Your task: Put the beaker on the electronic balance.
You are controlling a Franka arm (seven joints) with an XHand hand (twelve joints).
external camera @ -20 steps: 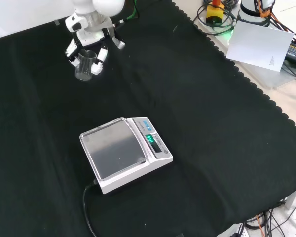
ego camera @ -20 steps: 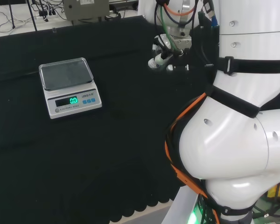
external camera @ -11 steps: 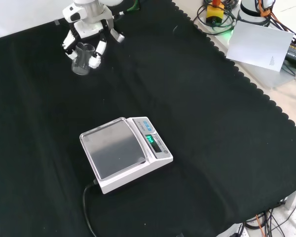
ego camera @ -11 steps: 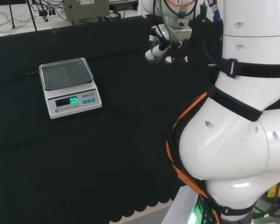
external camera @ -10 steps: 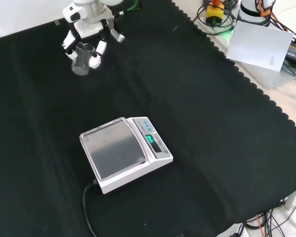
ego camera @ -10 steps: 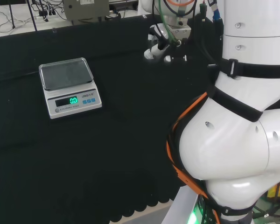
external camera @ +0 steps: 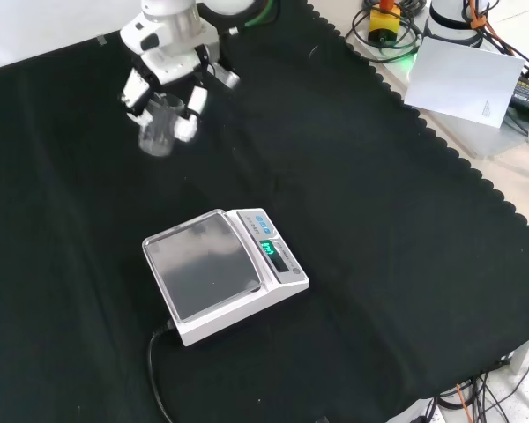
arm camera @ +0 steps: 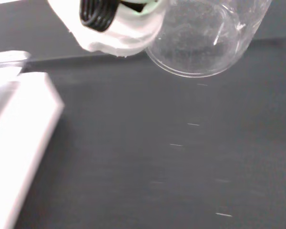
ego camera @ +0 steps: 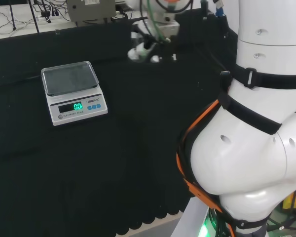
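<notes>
Black cloth bench (external camera: pixel 379 220) under inspection. We note black-and-white robot hand (external camera: pixel 172 75) grasping clear glass beaker (external camera: pixel 159 126), fingers curled round it, held off cloth, well apart from white electronic balance (external camera: pixel 225 273). Step: carry phase. Next, we judge: bring beaker over grey pan (external camera: pixel 203 267), lower upright, release.

The hand (external camera: pixel 167 66), its fingers curled round the clear beaker (external camera: pixel 160 126), has carried it off its earlier spot and nearer the electronic balance (external camera: pixel 222 273), though it hangs short of the pan.
</notes>
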